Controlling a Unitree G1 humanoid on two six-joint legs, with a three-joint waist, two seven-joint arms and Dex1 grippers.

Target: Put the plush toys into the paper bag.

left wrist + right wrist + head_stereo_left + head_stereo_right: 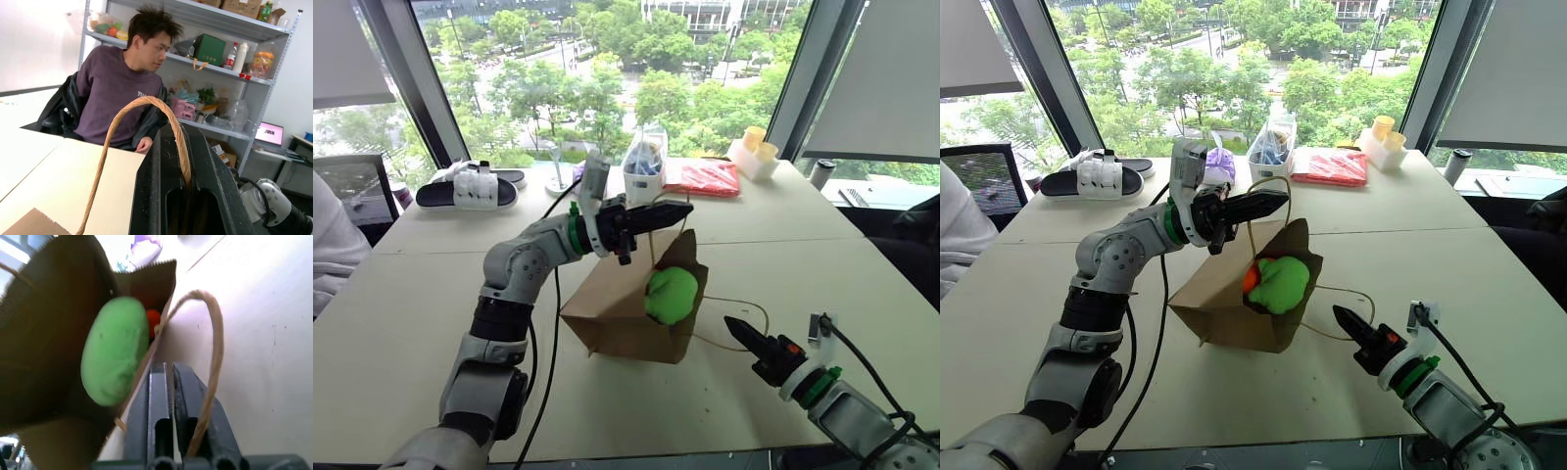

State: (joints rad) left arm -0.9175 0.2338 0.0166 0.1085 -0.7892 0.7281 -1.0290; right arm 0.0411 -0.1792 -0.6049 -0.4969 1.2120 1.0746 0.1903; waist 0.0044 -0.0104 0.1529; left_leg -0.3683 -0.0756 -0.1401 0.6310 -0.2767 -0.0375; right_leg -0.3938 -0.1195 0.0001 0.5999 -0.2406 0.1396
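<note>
Paper bag [1234,294] lies on its side, mouth toward my right gripper [1344,319].
Green plush toy [1281,282] fills mouth; left gripper [1278,203] jaws clamp upper handle [146,105]; right jaws closed on other handle.

You see a brown paper bag [1224,294], light green plush toy [1282,283], orange plush toy [1250,280], red flat packet [1330,166], black-and-white sandals [1097,176], white table [1489,274].

White table [431,294], black-and-white slippers [470,188] at its far left edge, red packet [705,178] by the window, clear bag [644,162] beside it, yellow cups [754,145], seated person [122,93], shelves [230,73] behind.
</note>
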